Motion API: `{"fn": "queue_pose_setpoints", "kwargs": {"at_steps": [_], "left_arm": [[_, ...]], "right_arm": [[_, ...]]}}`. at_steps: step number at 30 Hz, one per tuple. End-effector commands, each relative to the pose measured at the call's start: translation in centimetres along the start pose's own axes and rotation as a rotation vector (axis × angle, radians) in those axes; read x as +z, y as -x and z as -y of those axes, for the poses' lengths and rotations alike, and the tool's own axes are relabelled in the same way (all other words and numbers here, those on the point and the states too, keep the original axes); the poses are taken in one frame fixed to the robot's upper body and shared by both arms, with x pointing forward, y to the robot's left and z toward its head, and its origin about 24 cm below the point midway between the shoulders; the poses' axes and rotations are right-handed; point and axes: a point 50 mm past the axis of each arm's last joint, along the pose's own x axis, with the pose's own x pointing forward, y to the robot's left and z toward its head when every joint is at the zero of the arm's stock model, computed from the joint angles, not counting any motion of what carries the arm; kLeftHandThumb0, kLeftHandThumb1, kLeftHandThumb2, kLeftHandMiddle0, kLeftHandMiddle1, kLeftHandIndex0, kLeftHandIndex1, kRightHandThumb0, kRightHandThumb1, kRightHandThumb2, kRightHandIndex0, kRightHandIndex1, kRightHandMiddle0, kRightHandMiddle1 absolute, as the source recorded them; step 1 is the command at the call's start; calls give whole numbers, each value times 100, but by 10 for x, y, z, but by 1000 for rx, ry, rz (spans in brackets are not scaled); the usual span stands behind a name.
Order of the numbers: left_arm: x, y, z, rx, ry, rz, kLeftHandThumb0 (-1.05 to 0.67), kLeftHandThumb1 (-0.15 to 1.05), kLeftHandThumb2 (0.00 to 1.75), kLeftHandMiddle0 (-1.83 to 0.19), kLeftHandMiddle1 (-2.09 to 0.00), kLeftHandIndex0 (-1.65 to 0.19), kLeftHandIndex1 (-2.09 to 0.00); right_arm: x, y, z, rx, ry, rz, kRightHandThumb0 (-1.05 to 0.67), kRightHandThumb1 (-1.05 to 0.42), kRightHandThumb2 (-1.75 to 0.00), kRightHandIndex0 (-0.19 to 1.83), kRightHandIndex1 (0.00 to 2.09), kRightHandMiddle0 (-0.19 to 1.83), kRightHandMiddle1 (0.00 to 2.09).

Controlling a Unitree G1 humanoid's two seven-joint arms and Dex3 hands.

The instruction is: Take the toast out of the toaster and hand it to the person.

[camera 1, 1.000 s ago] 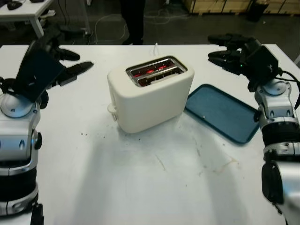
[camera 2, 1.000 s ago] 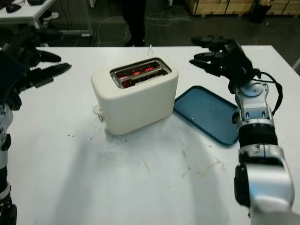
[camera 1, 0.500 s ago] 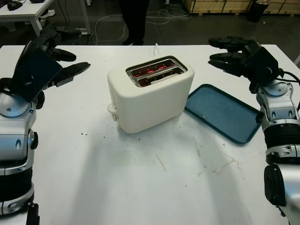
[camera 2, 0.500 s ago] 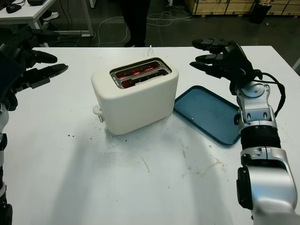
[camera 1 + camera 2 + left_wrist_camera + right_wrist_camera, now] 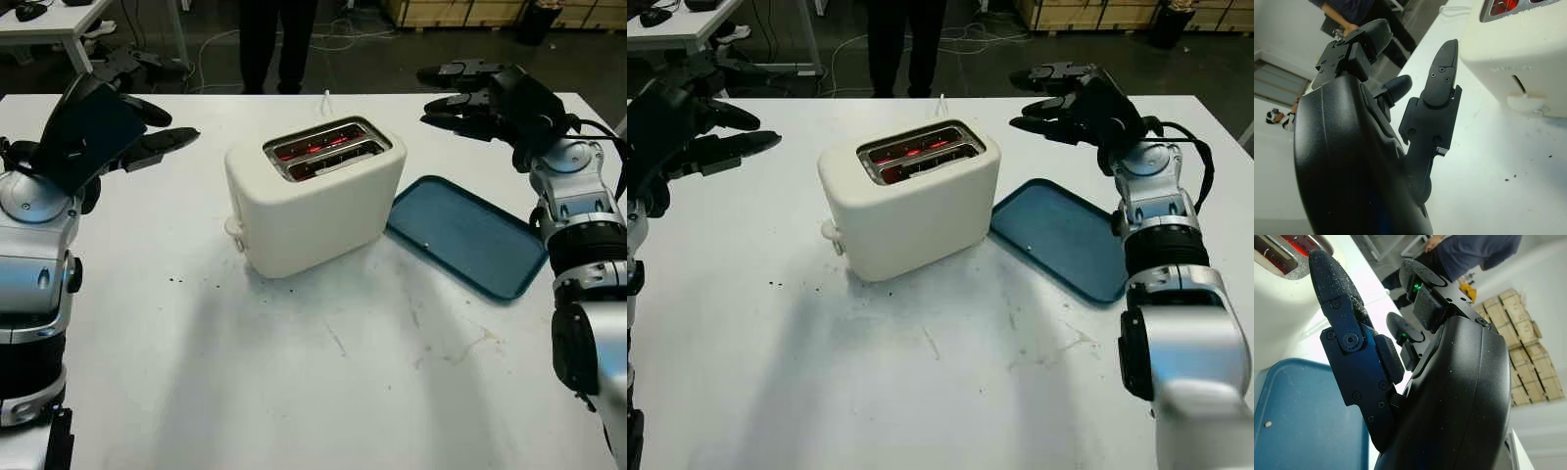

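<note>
Desk (image 5: 323,392), near edge: bare white surface with a few crumbs and scuffs; nothing staged here.

Mid-desk: cream toaster (image 5: 313,201) stands at an angle, slots up. Both slots glow red inside, so the elements appear to be on. Toast (image 5: 328,155) is presumably still down in the slots; only dark shapes show between the glowing wires, nothing stands above the rim. The lever knob sits low on the near-left end, consistent with a cycle still running. Blue tray (image 5: 468,235) lies flat just beside the toaster on the robot's right, nothing on it.

Either side of the toaster: left hand (image 5: 113,122) is raised above the desk, well apart from the toaster, fingers (image 5: 1442,81) extended toward it, released, holding nothing. Right hand (image 5: 1073,98) is held above the far edge of the tray, fingers (image 5: 1334,293) likewise extended and released, touching nothing. Judgement: both hands flank the toaster in a waiting pose; no grasp begun.

Beyond the desk: a person (image 5: 277,44) stands at the far edge, placed to receive the toast.
</note>
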Motion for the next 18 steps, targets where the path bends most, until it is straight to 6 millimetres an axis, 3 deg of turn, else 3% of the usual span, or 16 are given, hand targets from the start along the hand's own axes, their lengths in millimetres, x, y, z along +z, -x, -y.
{"fn": "queue_pose_setpoints", "kwargs": {"at_steps": [1, 18], "left_arm": [[2, -1, -2, 1, -26, -1, -25, 88, 6, -8, -132, -16, -84], [1, -5, 5, -19, -36, -4, -30, 90, 5, -7, -124, -17, -78]], "right_arm": [[8, -2, 4, 2, 13, 37, -83, -79, 0, 63, 42, 73, 1], [11, -4, 2, 26, 4, 36, -82, -80, 0, 58, 44, 70, 0]]}}
